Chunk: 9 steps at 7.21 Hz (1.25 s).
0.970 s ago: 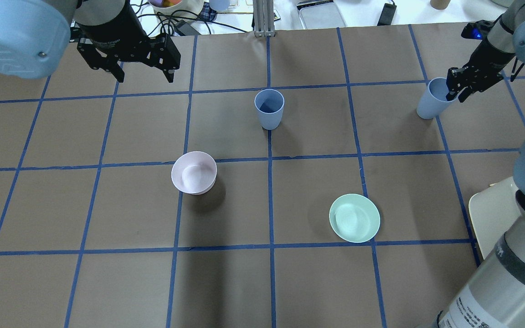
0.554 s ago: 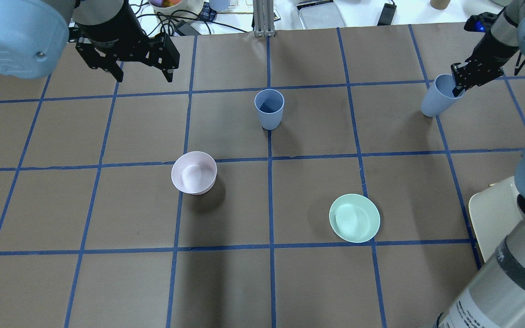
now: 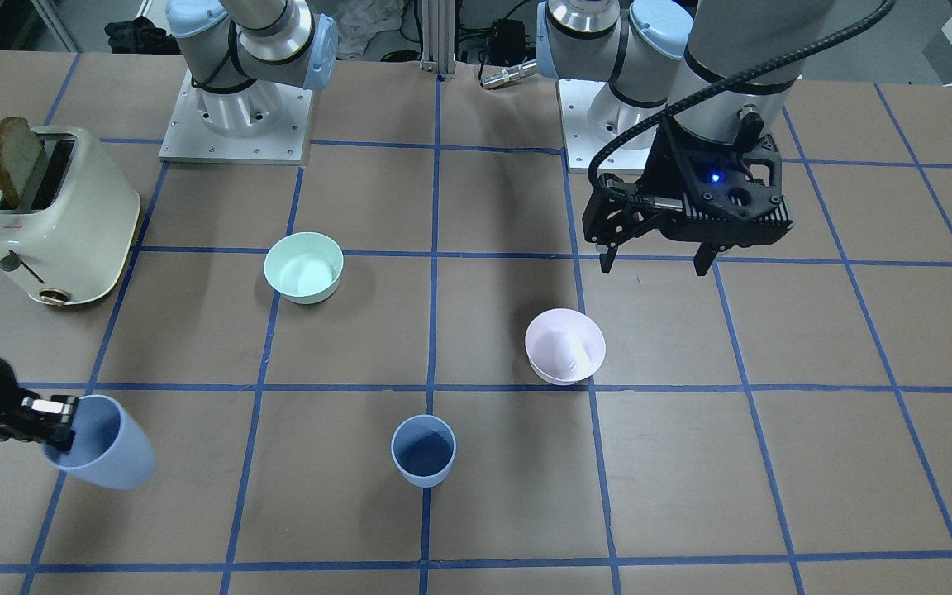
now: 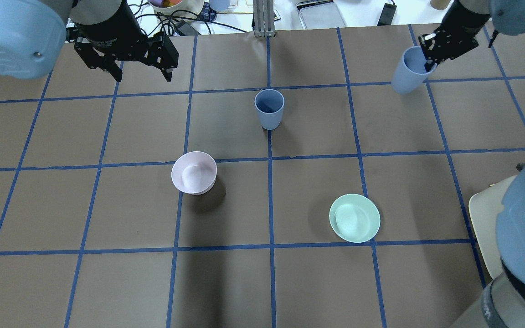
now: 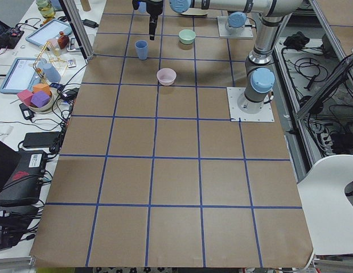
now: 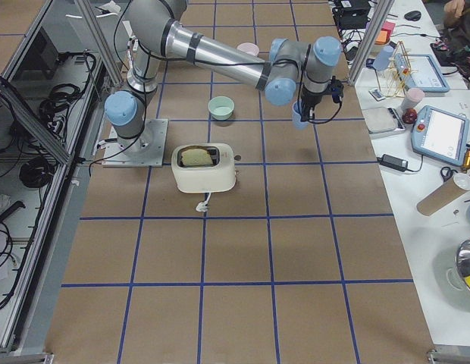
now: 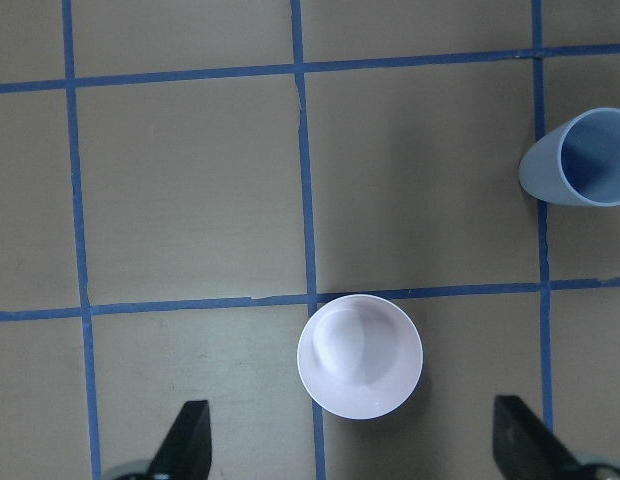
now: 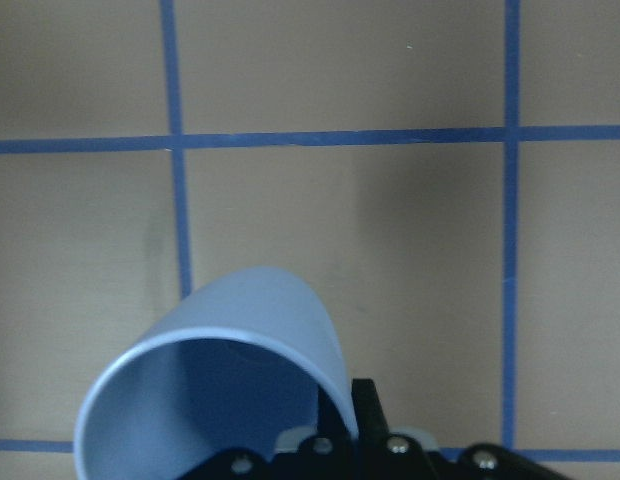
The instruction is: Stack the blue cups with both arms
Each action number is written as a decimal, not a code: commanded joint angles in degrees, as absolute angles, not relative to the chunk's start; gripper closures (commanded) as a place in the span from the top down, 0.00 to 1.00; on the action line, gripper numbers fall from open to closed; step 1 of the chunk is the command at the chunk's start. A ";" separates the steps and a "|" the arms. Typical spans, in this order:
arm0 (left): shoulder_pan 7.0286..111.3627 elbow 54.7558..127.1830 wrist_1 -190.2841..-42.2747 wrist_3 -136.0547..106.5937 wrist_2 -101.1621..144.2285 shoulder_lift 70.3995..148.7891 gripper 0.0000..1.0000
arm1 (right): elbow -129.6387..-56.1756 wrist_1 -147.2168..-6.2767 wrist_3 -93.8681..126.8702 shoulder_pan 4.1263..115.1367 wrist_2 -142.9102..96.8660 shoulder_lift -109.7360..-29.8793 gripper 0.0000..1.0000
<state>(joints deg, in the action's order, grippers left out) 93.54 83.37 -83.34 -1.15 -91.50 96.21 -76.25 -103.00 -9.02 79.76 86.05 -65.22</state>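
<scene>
Pink bowl (image 4: 193,172), mint bowl (image 4: 354,217) and toaster (image 3: 63,223) (toast (image 3: 15,157) inside).

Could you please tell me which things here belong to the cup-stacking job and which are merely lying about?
Part of the job: held blue cup, pinched at the rim by the right gripper; standing blue cup; left gripper, open and empty.
Just lying about: pink bowl; mint-green bowl; toaster.
</scene>
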 commanded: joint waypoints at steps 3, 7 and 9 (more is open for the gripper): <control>93.52 83.41 -83.76 -1.49 -91.23 96.15 1.00 | -70.25 -103.09 17.46 98.93 89.20 -63.65 0.00; 93.43 83.41 -83.41 -1.41 -91.49 95.98 1.00 | -68.47 -103.44 23.29 104.85 90.27 -60.65 0.00; 93.43 83.32 -83.50 -1.41 -91.32 95.98 1.00 | -68.12 -103.45 23.20 104.85 90.09 -59.77 0.00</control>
